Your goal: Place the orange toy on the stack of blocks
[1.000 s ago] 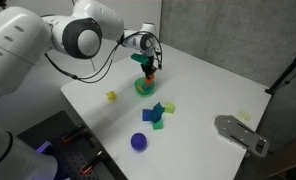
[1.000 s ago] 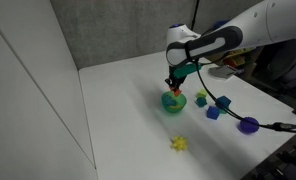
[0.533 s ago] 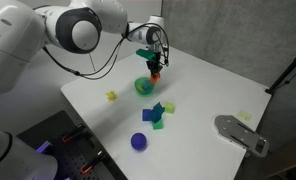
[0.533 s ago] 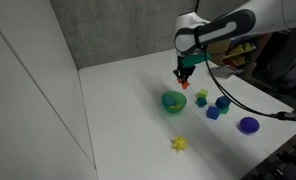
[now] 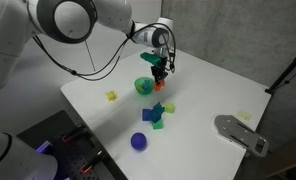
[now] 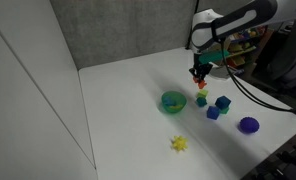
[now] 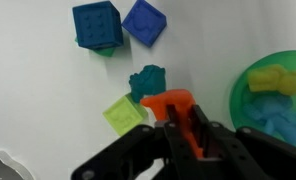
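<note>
My gripper [image 5: 160, 72] is shut on the orange toy [image 5: 159, 85] and holds it in the air, between the green bowl and the stack of blocks [image 5: 158, 111]. In an exterior view the gripper [image 6: 200, 72] holds the orange toy [image 6: 199, 86] just above the green and blue cubes [image 6: 212, 106]. In the wrist view the orange toy [image 7: 166, 101] sits between the fingers [image 7: 178, 120]. Past it lie two blue cubes [image 7: 118, 23], a teal toy [image 7: 146, 79] and a light green cube [image 7: 121, 114].
A green bowl [image 5: 144, 87] [image 6: 173, 101] with small toys inside stands beside the blocks, and its rim shows in the wrist view [image 7: 240, 100]. A purple ball [image 5: 138, 141], a tiny yellow star [image 5: 112, 96] and a grey object [image 5: 240, 132] lie on the white table.
The gripper has lifted from the green bowl and moved sideways toward the blocks, carrying the orange toy with it.
</note>
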